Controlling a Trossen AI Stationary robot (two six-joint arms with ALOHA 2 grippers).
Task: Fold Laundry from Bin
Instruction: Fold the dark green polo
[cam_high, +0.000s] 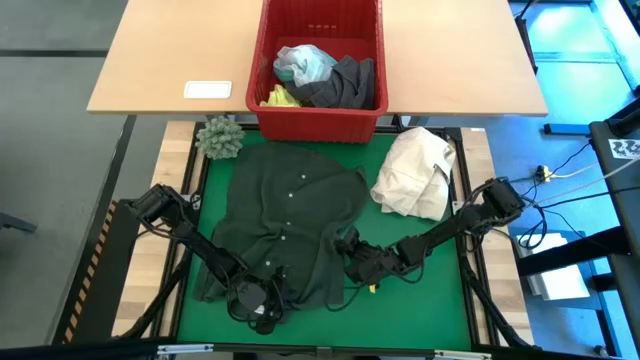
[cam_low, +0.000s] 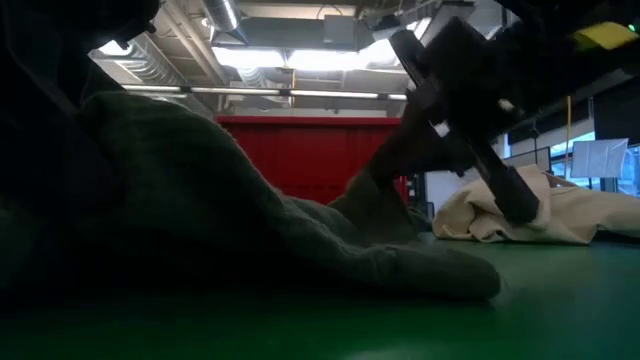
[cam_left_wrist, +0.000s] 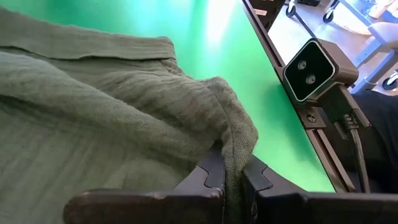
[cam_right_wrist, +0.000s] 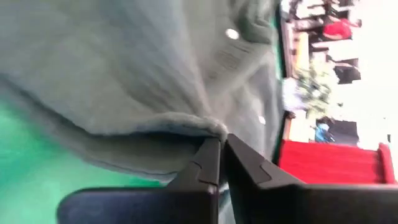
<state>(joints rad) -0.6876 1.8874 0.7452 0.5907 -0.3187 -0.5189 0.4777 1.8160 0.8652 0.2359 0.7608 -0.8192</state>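
A dark green button shirt (cam_high: 285, 215) lies spread on the green mat, and it also shows in the low view (cam_low: 250, 235). My left gripper (cam_high: 268, 300) is shut on the shirt at its near edge. My right gripper (cam_high: 350, 256) is shut on the shirt's right side edge. The red bin (cam_high: 318, 65) stands on the wooden table beyond the mat. It holds turquoise (cam_high: 303, 62), grey (cam_high: 342, 82) and yellow (cam_high: 280, 97) garments. My left gripper pinches a bunched fold at the shirt's near edge (cam_left_wrist: 235, 146) between its two fingers, low over the mat. The cloth rises in a small ridge out of the shut fingers, and the rest of the shirt lies slack on the mat. My right gripper pinches the shirt's right side edge (cam_right_wrist: 214, 129) between its two fingertips, coming about level from the table's right. The cloth is gathered to a small peak at the tips, and the rest of the shirt lies on the mat.
A cream-white cloth bundle (cam_high: 415, 175) lies on the mat's far right. A green spiky ball (cam_high: 220, 137) sits at the mat's far left corner. A white card (cam_high: 208, 90) lies on the wooden table. Bare green mat (cam_high: 420, 290) lies near right.
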